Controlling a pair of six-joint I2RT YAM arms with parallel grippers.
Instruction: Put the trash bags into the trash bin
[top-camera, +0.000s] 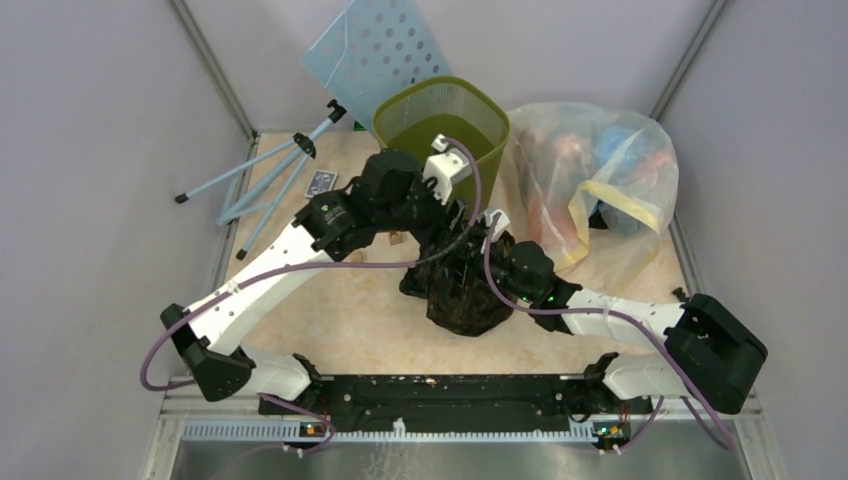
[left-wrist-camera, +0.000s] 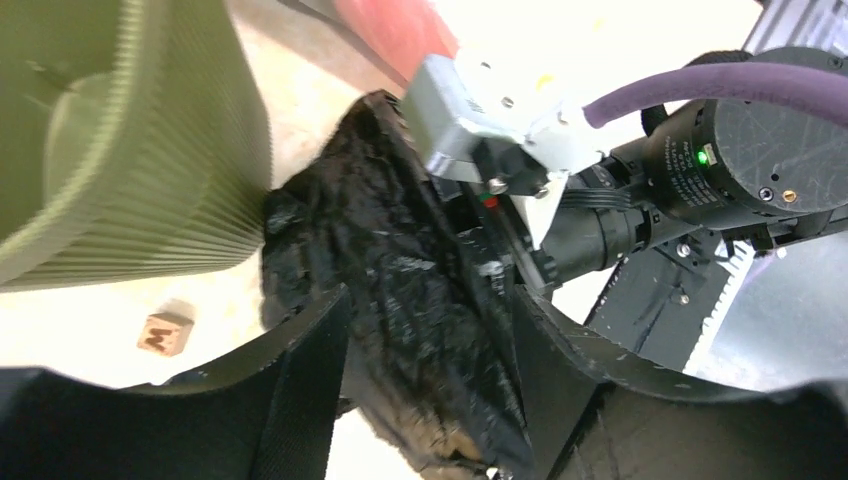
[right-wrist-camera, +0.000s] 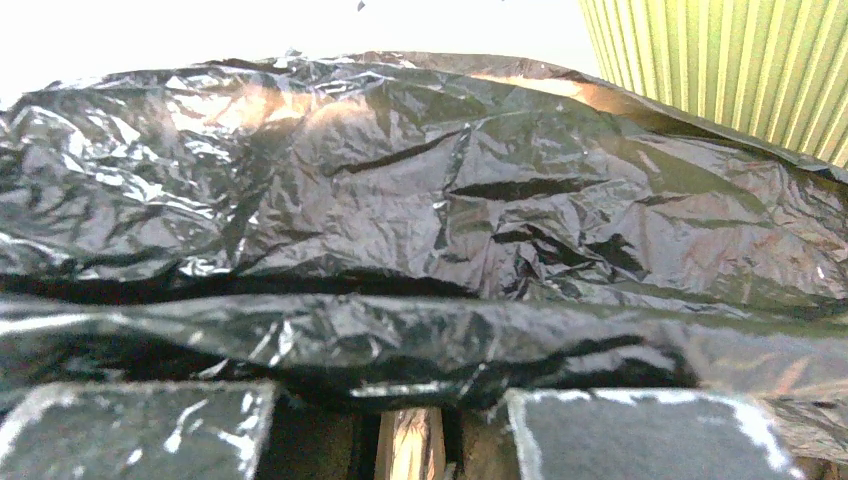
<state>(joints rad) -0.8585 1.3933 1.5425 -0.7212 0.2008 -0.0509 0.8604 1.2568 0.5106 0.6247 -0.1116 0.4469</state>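
Clamping the crinkled, glossy black trash bags (top-camera: 465, 300) beside the trash bin (top-camera: 396, 138): right gripper (right-wrist-camera: 410, 440).

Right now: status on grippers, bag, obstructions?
Left gripper part open around trash bag. Right gripper at bag, grip unclear. Bag outside trash bin, against its wall. Bin mouth open.

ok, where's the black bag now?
Top view: the black bag sits bunched mid-table, just near-side of the green bin, left of the clear rubbish bag.
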